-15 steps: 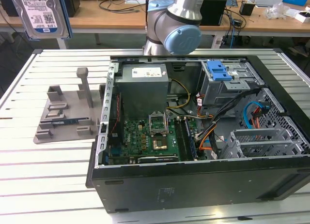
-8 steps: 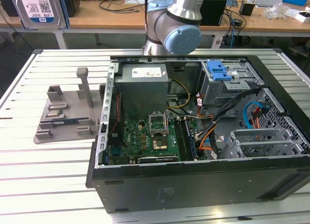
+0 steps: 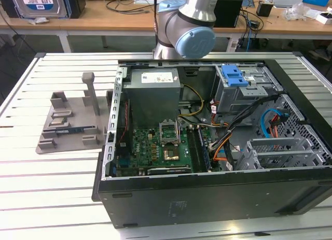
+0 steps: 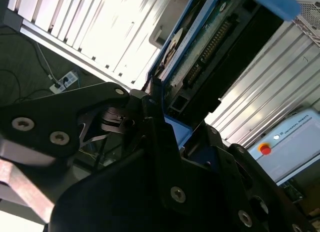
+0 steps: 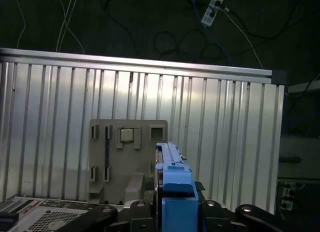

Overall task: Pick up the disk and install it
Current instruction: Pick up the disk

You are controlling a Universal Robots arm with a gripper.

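Observation:
In both wrist views my gripper (image 5: 175,212) is shut on the disk (image 5: 174,179), which it holds edge-on, high above the slatted aluminium table (image 5: 235,132). In the second wrist view the disk (image 4: 205,51) shows its green circuit-board underside with a black connector strip, framed by blue carrier rails, and the black fingers (image 4: 150,109) clamp one end. The open computer case (image 3: 207,146) lies on its side on the table, and its drive cage with a blue latch (image 3: 236,76) is at the back right in the exterior view. The arm (image 3: 189,27) rises behind the case.
A grey fixture plate with posts (image 3: 70,121) sits on the table at the exterior view's left, also below the disk (image 5: 127,162). Inside the case are the power-supply box (image 3: 154,89), motherboard (image 3: 161,152) and cables. The held disk hangs in front of the back bench in the exterior view.

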